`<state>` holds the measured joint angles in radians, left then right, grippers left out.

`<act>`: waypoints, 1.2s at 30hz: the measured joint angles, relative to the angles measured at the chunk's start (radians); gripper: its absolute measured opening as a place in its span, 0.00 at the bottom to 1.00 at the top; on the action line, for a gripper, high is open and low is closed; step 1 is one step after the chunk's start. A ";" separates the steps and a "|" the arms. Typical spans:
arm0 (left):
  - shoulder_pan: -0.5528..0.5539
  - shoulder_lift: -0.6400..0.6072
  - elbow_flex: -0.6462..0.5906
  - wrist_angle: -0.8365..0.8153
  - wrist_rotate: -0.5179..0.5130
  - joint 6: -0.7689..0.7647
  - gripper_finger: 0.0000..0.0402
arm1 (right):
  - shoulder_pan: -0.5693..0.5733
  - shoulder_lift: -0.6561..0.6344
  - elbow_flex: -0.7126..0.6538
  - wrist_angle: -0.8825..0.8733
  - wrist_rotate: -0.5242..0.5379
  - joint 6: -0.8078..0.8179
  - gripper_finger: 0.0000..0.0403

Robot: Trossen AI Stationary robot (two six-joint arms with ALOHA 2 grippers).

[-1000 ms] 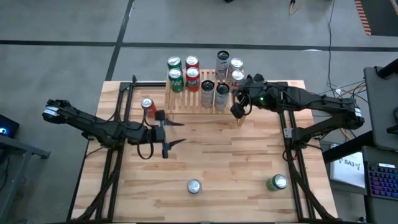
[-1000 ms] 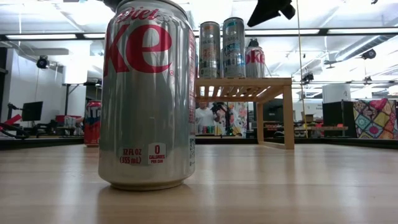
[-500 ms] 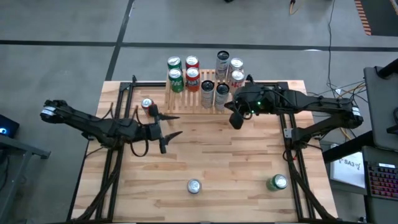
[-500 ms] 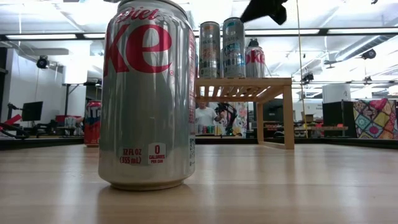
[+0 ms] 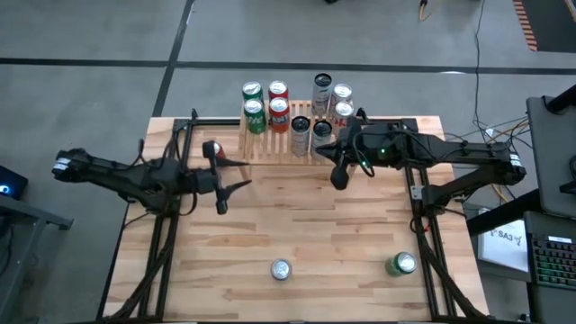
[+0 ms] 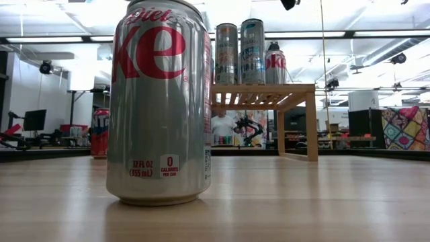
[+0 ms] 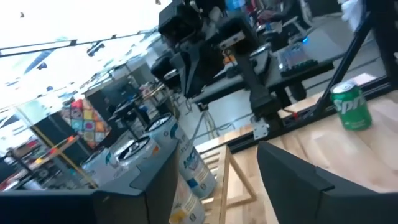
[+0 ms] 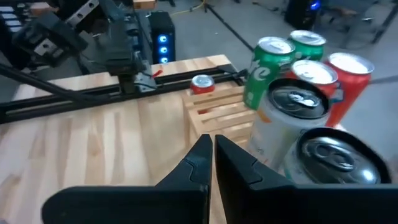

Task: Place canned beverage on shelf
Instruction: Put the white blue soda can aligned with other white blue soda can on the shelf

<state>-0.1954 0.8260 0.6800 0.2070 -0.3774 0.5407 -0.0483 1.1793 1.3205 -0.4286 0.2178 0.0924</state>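
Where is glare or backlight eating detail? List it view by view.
Low view: bright ceiling lights wash out the room behind the shelf, while the Diet Coke can is evenly lit. Left wrist view: a large white washout, though the Sprite can stays readable. Right wrist view: the silver can lid glints. High view: even light, no glare.

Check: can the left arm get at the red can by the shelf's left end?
Probably yes. The left claw is open beside the red can, with bare table between them. The shelf stands close on the can's far side.
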 joint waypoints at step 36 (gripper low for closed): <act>0.021 -0.008 -0.002 0.020 -0.007 -0.048 0.31 | -0.061 0.054 -0.006 0.006 0.299 -0.147 0.02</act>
<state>-0.1745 0.8181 0.6781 0.2266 -0.3840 0.4927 -0.1097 1.2334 1.3148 -0.4227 0.5168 -0.0549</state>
